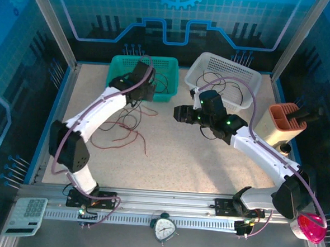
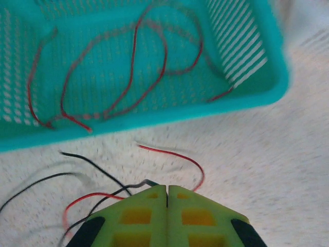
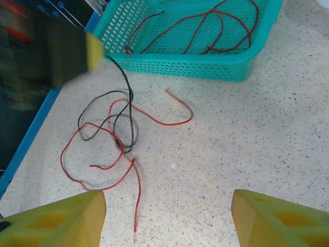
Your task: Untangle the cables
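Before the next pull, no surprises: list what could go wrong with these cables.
1. The left pincer is shut on the black cable at its very tips, so the strand may slip under a pull.
2. That cable loops through the red cables on the table; lifting could tighten the knot or drag it along.
3. The right pincer hangs open, so nothing pins the red strands.

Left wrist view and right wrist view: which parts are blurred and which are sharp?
Left wrist view: the teal basket and the cables are motion-smeared, while the shut left end effector is sharp. Right wrist view: the table and cables are sharp; the dark shape at the upper left is blurred.
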{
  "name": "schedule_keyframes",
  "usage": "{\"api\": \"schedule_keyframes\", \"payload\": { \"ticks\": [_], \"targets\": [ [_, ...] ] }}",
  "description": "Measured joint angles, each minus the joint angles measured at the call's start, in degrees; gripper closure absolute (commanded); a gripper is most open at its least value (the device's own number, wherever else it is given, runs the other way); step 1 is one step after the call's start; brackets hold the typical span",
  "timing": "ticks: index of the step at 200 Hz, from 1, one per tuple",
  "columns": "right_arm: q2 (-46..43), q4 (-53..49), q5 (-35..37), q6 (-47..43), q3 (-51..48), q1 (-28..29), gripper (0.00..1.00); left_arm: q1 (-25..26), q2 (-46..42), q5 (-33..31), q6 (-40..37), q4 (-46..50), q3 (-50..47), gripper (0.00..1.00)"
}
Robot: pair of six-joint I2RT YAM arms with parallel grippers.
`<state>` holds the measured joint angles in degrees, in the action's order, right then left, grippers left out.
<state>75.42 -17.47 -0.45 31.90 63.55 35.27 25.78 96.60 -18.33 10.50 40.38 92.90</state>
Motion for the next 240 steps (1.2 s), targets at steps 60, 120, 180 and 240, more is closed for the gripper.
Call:
{"api": "schedule_keyframes", "payload": {
  "ticks": [60,120,180,240],
  "targets": [
    [0.35,-0.09,0.04,-1.07,1.79,0.0,0.33,0.0,-7.13,7.72,1.16,2.69,9.4,1.0],
    [0.35,-0.68,0.07,-2.21,3.17,-0.02,0.33,0.0,-10.8,14.62,5.05,2.1,15.17,1.0],
    [0.35,-1.36,0.04,-2.71,4.26,-0.17,0.33,0.0,-11.28,19.76,8.2,-1.4,24.17,1.0],
    [0.35,-1.36,-0.02,-3.91,5.88,-1.09,0.31,0.0,-8.37,24.26,10.84,-3.26,34.42,1.0]
  ]
}}
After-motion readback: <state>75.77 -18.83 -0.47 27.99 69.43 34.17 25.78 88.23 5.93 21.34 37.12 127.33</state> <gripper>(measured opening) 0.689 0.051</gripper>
